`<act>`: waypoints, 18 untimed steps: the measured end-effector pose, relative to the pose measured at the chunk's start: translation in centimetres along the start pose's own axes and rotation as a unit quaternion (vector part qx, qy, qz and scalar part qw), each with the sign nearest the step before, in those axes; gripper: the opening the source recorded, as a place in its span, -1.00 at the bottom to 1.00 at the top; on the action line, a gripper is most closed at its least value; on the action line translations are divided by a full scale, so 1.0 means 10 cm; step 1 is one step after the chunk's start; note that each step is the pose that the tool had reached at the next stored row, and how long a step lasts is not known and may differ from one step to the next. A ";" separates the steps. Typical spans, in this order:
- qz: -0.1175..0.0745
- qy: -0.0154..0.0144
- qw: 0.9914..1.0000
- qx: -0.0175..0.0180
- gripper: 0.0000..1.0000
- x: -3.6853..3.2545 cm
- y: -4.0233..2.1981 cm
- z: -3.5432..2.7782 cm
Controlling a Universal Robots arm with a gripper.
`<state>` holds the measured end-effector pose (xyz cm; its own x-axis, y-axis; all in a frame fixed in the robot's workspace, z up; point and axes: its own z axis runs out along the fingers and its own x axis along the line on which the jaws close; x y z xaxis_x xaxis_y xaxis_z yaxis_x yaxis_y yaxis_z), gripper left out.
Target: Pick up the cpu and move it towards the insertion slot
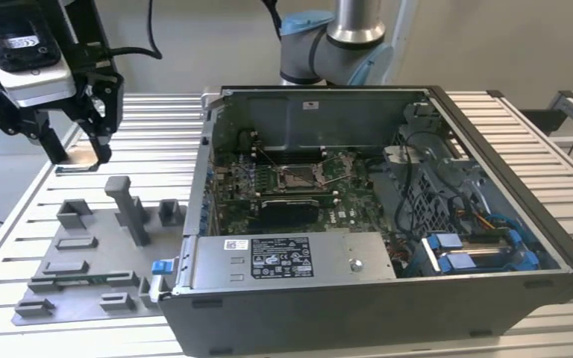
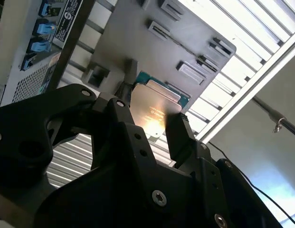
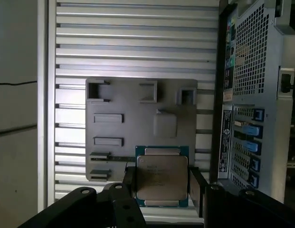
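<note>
My gripper (image 1: 80,155) hangs above the slatted table at the exterior view's far left, shut on the cpu (image 1: 77,158). In both wrist views the cpu (image 3: 161,183) (image 2: 154,107) is a flat square chip with a pale metal top plate, held by its edges between the two black fingers (image 3: 197,187) (image 2: 178,135). It is lifted clear of the grey fixture plate (image 1: 87,261) (image 3: 137,123). The insertion slot (image 1: 297,177), a square socket with a shiny frame, lies on the green board inside the open computer case, well toward the exterior view's right of the gripper.
The open computer case (image 1: 366,313) has tall metal walls around the board. A black rectangular panel (image 1: 289,210) lies just in front of the socket. Cables and blue connectors (image 1: 465,250) fill the case's right side. Grey blocks and a tall post (image 1: 127,209) rise from the fixture plate.
</note>
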<state>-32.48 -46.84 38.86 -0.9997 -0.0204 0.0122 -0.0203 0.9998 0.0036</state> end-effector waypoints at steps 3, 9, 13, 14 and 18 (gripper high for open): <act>0.000 0.000 1.000 0.000 -1.00 -0.045 -0.001 -0.001; 0.000 0.000 1.000 0.000 -1.00 -0.145 -0.003 -0.002; 0.000 0.000 1.000 0.000 -1.00 -0.231 -0.005 -0.003; 0.000 0.000 1.000 0.000 -1.00 -0.253 -0.005 -0.003; 0.000 0.000 1.000 0.000 -1.00 -0.343 -0.007 -0.004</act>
<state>-29.05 -46.84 38.86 -0.9997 -0.0204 0.0131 -0.0203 0.9998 0.0037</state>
